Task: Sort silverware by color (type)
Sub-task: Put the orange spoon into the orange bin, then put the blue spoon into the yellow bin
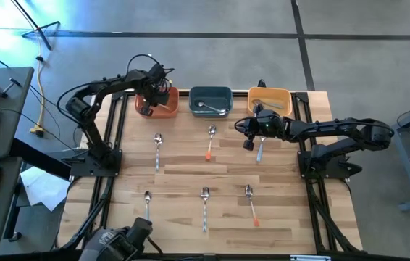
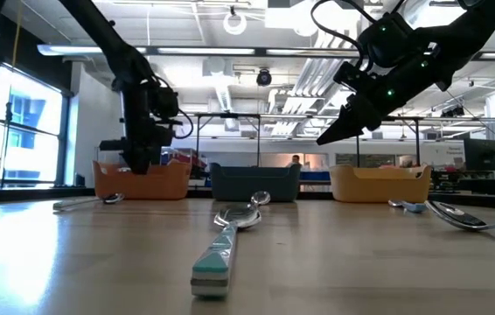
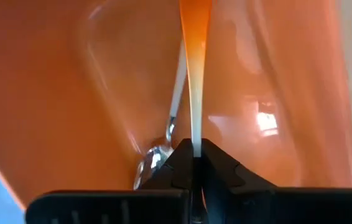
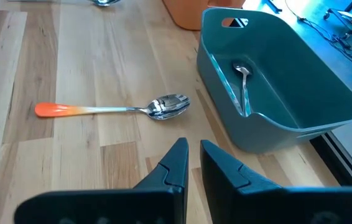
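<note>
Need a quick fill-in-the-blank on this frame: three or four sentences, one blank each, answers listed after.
1. The left tool is inside the ___ bowl.
2. It is shut on a utensil with an ___ handle.
3. The right tool hovers above the table, holding ___.
4. The teal bowl holds a utensil with a ___ handle.

Missing words: orange; orange; nothing; silver

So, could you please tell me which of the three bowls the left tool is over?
The orange bowl, leftmost of the row; the left tool hangs over it.
</note>
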Robot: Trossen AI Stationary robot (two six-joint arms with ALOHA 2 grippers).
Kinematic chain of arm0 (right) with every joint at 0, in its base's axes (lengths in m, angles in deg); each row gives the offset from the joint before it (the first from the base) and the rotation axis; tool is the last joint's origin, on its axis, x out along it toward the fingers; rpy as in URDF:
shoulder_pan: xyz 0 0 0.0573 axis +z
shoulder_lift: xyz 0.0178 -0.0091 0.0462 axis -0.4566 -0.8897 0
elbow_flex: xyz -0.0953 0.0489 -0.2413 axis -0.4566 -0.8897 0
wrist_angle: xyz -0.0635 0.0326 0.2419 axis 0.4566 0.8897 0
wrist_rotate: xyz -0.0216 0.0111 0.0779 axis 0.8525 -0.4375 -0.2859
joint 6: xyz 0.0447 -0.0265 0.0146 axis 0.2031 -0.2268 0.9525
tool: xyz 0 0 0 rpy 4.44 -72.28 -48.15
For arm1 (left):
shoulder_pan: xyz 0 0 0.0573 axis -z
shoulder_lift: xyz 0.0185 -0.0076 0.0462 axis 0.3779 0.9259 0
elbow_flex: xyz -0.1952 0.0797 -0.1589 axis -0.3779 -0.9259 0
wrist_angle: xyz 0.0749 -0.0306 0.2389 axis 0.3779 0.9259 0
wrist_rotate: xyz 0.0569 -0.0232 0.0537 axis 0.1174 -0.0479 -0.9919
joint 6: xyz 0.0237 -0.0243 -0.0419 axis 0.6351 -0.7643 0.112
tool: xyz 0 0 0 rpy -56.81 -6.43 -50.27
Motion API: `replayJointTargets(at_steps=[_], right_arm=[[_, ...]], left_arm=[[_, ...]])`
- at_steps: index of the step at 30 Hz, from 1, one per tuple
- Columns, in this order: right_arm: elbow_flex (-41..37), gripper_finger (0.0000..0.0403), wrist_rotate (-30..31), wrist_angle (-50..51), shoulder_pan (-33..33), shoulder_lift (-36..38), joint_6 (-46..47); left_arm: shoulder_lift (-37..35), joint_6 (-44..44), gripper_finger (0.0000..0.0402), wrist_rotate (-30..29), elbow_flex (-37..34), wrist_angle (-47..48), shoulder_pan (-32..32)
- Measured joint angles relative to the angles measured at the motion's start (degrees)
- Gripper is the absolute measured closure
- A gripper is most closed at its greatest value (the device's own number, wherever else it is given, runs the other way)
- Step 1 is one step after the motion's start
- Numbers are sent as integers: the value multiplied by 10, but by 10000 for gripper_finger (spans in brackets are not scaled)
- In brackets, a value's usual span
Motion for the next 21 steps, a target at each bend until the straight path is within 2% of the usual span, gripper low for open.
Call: replayJointTargets(at_steps=[6,13,21], right_arm=[[0,377,0,0,0,0,0],[0,377,2,-2,0,0,-1],[0,377,52,-9,0,0,11]], left_arm=[[0,-46,357,-3,0,-8,4],[-31,-95,322,-10,0,-10,14],[-86,-135,323,-20,0,-5,38]])
